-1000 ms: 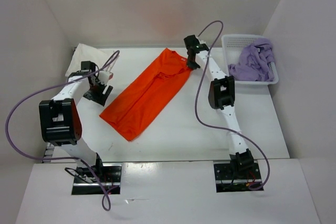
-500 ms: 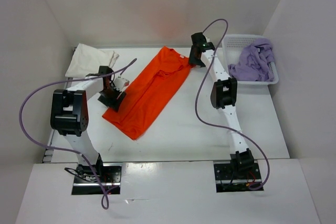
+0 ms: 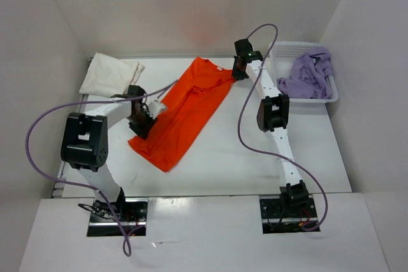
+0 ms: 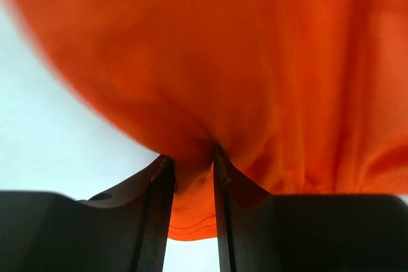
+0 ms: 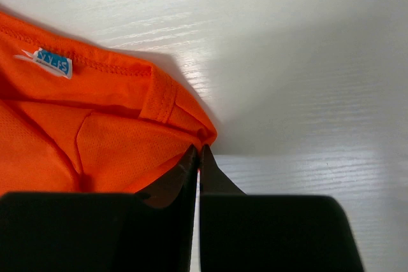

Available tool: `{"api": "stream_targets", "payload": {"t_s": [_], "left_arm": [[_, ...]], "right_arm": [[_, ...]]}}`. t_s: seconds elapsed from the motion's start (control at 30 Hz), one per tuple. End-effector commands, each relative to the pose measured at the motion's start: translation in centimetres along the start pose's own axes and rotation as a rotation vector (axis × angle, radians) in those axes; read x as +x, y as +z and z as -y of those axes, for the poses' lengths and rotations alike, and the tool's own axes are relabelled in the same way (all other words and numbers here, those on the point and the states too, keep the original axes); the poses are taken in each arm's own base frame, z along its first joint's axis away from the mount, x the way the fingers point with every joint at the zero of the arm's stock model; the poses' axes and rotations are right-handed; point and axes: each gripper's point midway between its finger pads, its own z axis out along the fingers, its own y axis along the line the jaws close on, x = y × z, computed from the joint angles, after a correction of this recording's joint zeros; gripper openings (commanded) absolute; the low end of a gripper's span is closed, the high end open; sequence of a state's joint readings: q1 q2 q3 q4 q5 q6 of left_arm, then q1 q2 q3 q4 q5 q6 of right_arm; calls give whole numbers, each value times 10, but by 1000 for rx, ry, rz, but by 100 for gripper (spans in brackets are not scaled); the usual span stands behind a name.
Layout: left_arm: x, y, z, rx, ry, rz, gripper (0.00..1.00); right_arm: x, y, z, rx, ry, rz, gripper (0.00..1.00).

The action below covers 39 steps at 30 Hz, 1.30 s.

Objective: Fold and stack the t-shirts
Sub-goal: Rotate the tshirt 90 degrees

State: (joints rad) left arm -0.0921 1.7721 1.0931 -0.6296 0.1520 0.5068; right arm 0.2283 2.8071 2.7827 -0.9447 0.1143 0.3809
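The orange t-shirt (image 3: 185, 109) lies folded lengthwise in a long diagonal strip on the table. My left gripper (image 3: 141, 124) is closing on its lower left edge; the left wrist view shows orange cloth (image 4: 255, 62) between the jaws (image 4: 191, 164). My right gripper (image 3: 238, 71) is shut on the shirt's upper right corner, near the collar tag (image 5: 52, 62); its tips (image 5: 199, 154) pinch the cloth. The cream-white t-shirt (image 3: 109, 73) lies folded at the back left. The lavender t-shirt (image 3: 308, 76) is crumpled in the basket.
A white perforated basket (image 3: 280, 52) stands at the back right. White walls enclose the table on three sides. Purple cables loop from both arms over the table.
My left gripper has moved right from beside the cream shirt and is closing on the orange shirt's left edge, pushing it rightward. My right gripper shifted slightly right and back with the corner.
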Motion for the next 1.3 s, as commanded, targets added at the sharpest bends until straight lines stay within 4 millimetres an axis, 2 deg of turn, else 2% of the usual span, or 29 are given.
{"api": "stream_targets", "payload": {"t_s": [0.0, 0.13, 0.2, 0.3, 0.4, 0.43, 0.47, 0.5, 0.57, 0.6, 0.63, 0.67, 0.7, 0.73, 0.77, 0.8, 0.83, 0.87, 0.93, 0.97, 1.03, 1.07, 1.1, 1.13, 1.17, 1.2, 1.23, 1.27], "left_arm": [[40, 18, 88, 270, 227, -128, 36], [48, 24, 120, 320, 345, -163, 36], [44, 26, 134, 346, 404, -161, 38], [40, 24, 151, 371, 458, -149, 44], [35, 25, 176, 389, 553, -160, 46], [36, 24, 189, 396, 572, -173, 49], [36, 23, 193, 398, 576, -179, 52], [34, 18, 194, 384, 597, -174, 54], [34, 10, 189, 339, 574, -179, 60], [31, 0, 190, 330, 580, -153, 62], [37, -7, 189, 325, 566, -174, 64], [38, -13, 183, 300, 559, -180, 67], [35, -22, 176, 242, 556, -151, 67], [36, -29, 169, 217, 545, -148, 67], [30, -37, 163, 177, 515, -129, 67], [20, -50, 156, 125, 500, -74, 68], [18, -58, 154, 102, 494, -61, 68], [16, -64, 149, 69, 460, -42, 68], [7, -79, 133, -30, 414, 24, 67], [2, -89, 127, -75, 383, 70, 65], [-7, -106, 105, -211, 366, 125, 64], [-12, -121, 97, -273, 386, 171, 64], [-17, -132, 85, -354, 391, 197, 64], [-25, -146, 81, -398, 406, 244, 64], [-31, -171, 78, -447, 419, 342, 68], [-44, -192, 77, -496, 491, 433, 77], [-47, -201, 86, -480, 558, 506, 81], [-44, -225, 94, -507, 625, 613, 85]], "right_arm": [[-19, -2, -22, -96, 8, 62, 0], [-43, -12, -41, -181, 23, 143, 0], [-57, -19, -50, -222, 25, 189, 0], [-60, -16, -57, -261, 22, 205, 0], [-64, -17, -68, -318, 26, 217, 0], [-65, -15, -71, -332, 25, 226, 0], [-64, -15, -72, -341, 23, 223, 14], [-67, -19, -72, -341, 13, 228, 35], [-78, -38, -66, -306, -15, 256, 86], [-90, -51, -58, -282, -4, 281, 92], [-108, -83, -56, -271, 4, 328, 97], [-116, -95, -31, -196, 40, 330, 100], [-124, -114, -23, -179, 61, 346, 100], [-140, -154, -16, -174, 73, 388, 100], [-135, -165, -4, -116, 88, 368, 100], [-137, -183, 2, -88, 94, 377, 100], [-138, -201, 9, -62, 99, 386, 100], [-126, -234, 5, -47, 82, 370, 100], [-107, -259, 9, 5, 100, 342, 100], [-79, -275, 9, 18, 80, 272, 100], [-49, -284, 8, 18, 95, 206, 100], [-26, -295, 10, -10, 84, 198, 100], [-8, -303, -1, -67, 89, 189, 100], [41, -280, 15, -41, 93, 84, 100], [47, -316, 17, -109, 134, 135, 100], [60, -320, 14, -147, 156, 135, 100], [106, -303, 20, -125, 177, 39, 100], [128, -306, 18, -131, 184, 10, 100]]}}
